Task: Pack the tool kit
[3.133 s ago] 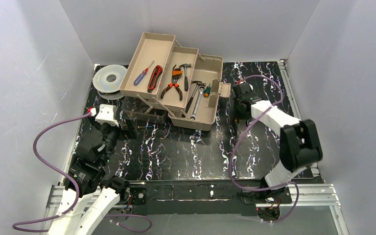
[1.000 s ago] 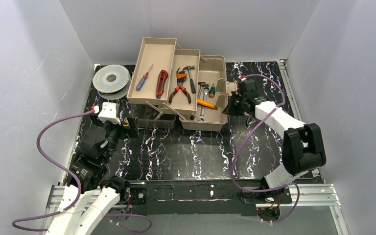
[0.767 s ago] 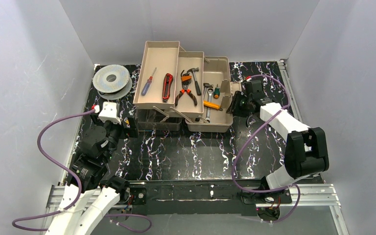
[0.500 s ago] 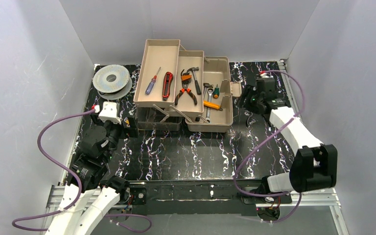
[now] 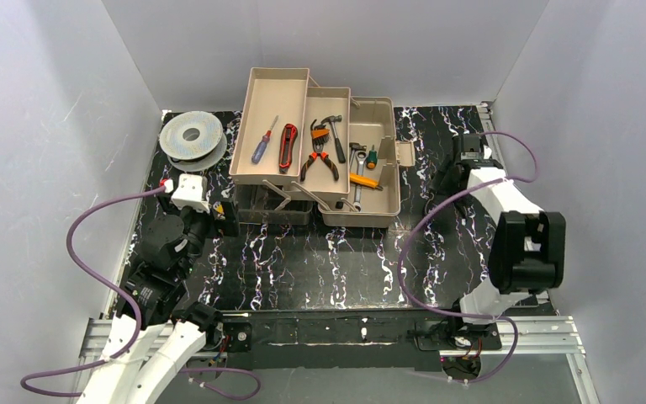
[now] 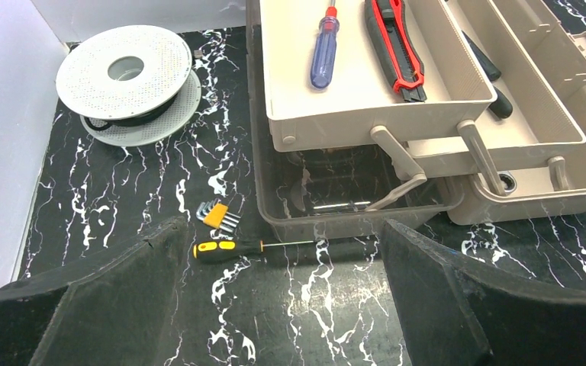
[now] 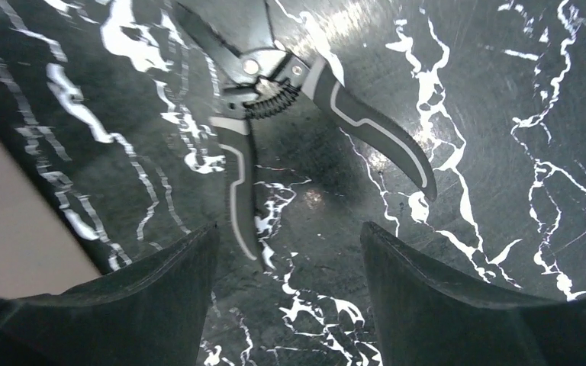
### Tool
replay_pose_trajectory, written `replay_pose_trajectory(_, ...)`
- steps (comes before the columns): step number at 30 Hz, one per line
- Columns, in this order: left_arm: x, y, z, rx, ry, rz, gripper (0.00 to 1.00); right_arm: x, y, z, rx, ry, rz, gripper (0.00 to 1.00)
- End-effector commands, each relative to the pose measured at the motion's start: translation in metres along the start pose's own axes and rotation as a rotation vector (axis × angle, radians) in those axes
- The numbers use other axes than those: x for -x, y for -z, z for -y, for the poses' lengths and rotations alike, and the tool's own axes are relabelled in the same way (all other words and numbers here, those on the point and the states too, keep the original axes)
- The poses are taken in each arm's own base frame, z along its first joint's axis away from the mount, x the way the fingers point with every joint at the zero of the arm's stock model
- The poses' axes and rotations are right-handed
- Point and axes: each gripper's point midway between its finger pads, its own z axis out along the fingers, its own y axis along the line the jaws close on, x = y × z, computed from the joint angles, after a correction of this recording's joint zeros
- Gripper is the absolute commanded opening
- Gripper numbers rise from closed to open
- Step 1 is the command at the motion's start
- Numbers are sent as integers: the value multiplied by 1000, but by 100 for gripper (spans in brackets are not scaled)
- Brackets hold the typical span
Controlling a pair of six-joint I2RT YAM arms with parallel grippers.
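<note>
The tan toolbox (image 5: 362, 220) stands open at the back, its cantilever trays spread to the left. They hold a blue screwdriver (image 5: 259, 140), a red knife (image 5: 287, 145), orange pliers (image 5: 318, 160), a hammer (image 5: 333, 135) and wrenches (image 5: 358, 168). My left gripper (image 5: 227, 217) is open and empty, high over the table (image 6: 282, 290). Ahead of it lie a yellow-black screwdriver (image 6: 225, 248) and a hex key set (image 6: 217, 216), beside the translucent brown lid (image 6: 351, 221). My right gripper (image 5: 452, 175) is open and empty right of the box, over black-grey cutters (image 7: 305, 99).
A round grey spool (image 5: 189, 135) lies at the back left, also in the left wrist view (image 6: 126, 76). White walls close in the back and both sides. A small tan latch flap (image 5: 405, 152) sticks out of the toolbox's right side.
The toolbox has been turned and shifted until it sits square to the back wall. My right gripper then drew away from its right side to the far right. The left arm has barely moved.
</note>
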Motion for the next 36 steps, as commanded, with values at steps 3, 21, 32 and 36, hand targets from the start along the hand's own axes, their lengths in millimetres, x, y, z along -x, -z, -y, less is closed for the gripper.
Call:
replay_pose_trajectory(3, 5, 5, 4, -28, 13, 28, 98, -14, -19, 7, -100, 58, -91, 74)
replay_pose_trajectory(21, 11, 12, 0, -18, 21, 61, 98, -41, -51, -16, -90, 163, -220, 53)
replay_pose_trajectory(32, 14, 16, -1, -16, 21, 78, 98, -53, -50, -27, -3, 119, -245, 1)
replay_pose_trajectory(36, 13, 15, -1, -15, 19, 75, 98, -44, -35, -23, 11, 92, -166, 1)
